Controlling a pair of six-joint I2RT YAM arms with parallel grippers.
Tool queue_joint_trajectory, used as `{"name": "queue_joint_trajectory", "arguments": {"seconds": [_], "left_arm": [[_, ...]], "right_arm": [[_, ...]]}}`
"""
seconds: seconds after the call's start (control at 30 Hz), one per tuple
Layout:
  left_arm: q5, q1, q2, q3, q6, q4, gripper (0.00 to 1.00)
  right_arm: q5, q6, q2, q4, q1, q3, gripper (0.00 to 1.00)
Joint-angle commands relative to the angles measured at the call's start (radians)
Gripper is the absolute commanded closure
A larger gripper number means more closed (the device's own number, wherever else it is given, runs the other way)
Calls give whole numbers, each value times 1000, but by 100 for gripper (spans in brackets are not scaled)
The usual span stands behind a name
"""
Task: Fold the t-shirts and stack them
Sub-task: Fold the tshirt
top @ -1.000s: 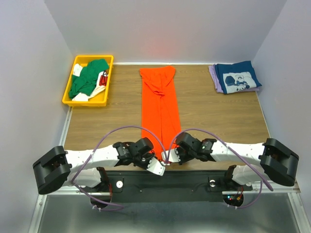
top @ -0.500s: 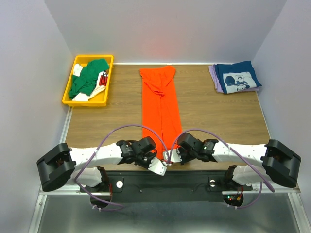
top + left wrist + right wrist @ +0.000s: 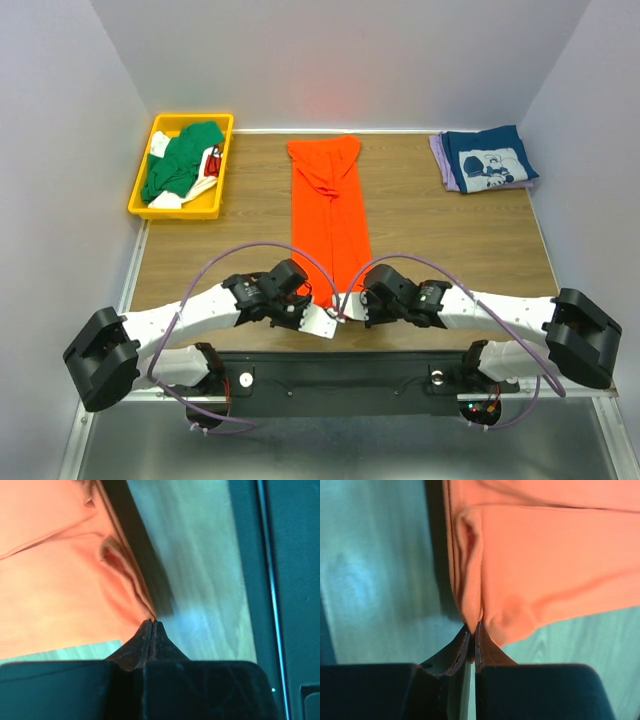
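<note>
Orange t-shirt [image 3: 328, 215] hem now carried forward; left fingers [image 3: 144, 641], right fingers [image 3: 464, 646] clamped on it.

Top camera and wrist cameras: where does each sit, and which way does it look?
Top external: above and behind the arms, looking down at the table and orange t-shirt; both arms show.
Left wrist: on the left arm, looking past the left gripper at the shirt's near corner.
Right wrist: on the right arm, looking past the right gripper at its other near corner.
Both wrist views share that pinched shirt.
</note>
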Motion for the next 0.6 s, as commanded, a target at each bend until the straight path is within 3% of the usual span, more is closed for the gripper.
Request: {"name": "queue_joint_trajectory", "arguments": {"seconds": [0.0, 0.3, 0.57], "left_arm": [[27, 90, -19, 95, -31, 27, 100], [61, 227, 42, 190, 81, 79, 100], [83, 373, 128, 265, 196, 182, 100]], "right_arm": [[-1, -52, -33, -5, -1, 44, 99], [-50, -213, 25, 8, -190, 133, 99], [-138, -354, 193, 61, -366, 293, 99]]}}
